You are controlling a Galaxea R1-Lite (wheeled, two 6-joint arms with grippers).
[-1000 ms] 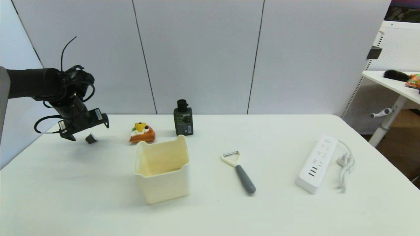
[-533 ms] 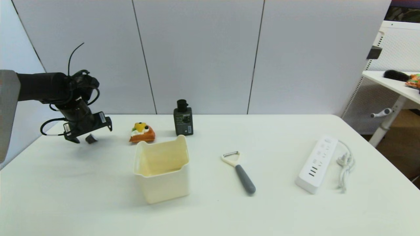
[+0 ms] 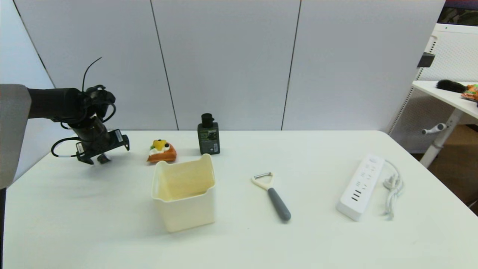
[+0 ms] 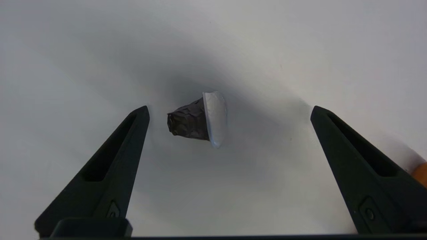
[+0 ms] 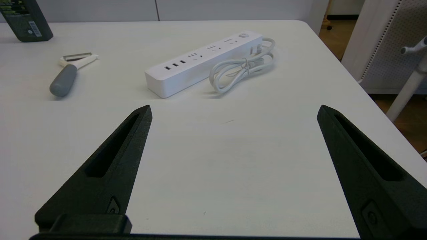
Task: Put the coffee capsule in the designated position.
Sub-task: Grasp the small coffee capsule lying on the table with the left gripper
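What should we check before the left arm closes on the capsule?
1. Left gripper jaws open wide: ok.
2. Coffee capsule between the jaws, touching neither: ok; it sits nearer one finger.
3. Capsule pose: on its side on the table, foil end facing one finger; squeeze axis runs base to foil: cannot tell if that grips well.
4. Fingertips low enough: cannot tell.
5. Cream bin upright, open, apparently empty: ok.
6. Toy cake behind the bin, off the straight path from capsule to bin: ok.
7. Right gripper parked, open: ok.
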